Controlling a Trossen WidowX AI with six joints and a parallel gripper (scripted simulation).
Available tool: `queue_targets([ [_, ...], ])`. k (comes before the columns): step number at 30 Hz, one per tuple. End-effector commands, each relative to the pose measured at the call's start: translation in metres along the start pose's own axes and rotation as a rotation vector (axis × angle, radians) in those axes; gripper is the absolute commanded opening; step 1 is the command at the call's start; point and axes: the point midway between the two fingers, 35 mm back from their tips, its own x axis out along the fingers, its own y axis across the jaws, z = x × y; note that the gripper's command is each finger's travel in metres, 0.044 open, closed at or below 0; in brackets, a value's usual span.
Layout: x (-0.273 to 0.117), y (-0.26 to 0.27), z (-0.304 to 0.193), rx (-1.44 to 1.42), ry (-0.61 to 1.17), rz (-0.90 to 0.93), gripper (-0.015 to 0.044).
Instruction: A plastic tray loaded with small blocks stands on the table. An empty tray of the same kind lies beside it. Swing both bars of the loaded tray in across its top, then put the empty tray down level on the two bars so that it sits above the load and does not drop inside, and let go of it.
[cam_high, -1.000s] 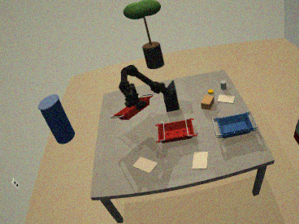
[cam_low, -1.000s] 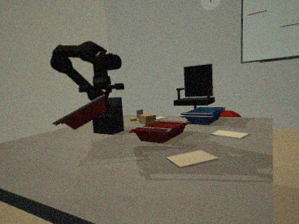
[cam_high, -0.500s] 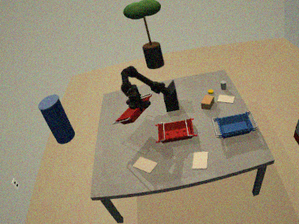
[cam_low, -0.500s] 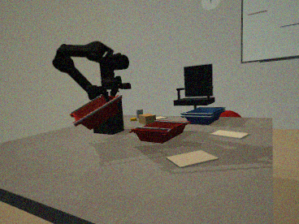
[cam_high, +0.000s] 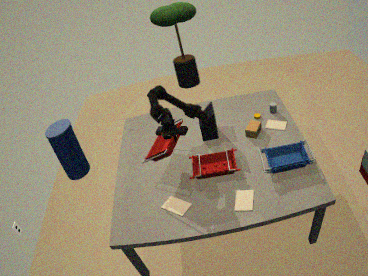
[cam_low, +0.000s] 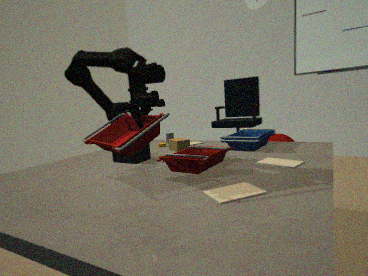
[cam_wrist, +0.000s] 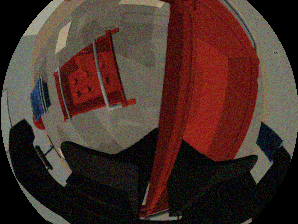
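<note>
matt red plastic-looking trays (cam_high: 214, 165) (cam_low: 195, 161) (cam_wrist: 90, 82) with smooth, metallic-looking grey bars (cam_high: 200, 165) (cam_low: 187, 156) (cam_wrist: 100, 75)

The black six-joint arm (cam_high: 175, 104) (cam_low: 95, 75) is raised and bent at the elbow, its forearm folded over and its wrist directed downward. The gripper (cam_high: 172, 133) (cam_low: 139, 125) (cam_wrist: 161, 132) points down, fingers clamped on a wall between them.
</note>
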Motion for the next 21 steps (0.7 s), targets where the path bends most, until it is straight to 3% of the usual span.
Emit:
queue_targets([
  [1, -0.004, 0.008, 0.005, -0.070, -0.016, 0.003, 0.0000],
  [21, -0.003, 0.047, 0.013, -0.417, -0.014, 0.008, 0.0000],
])
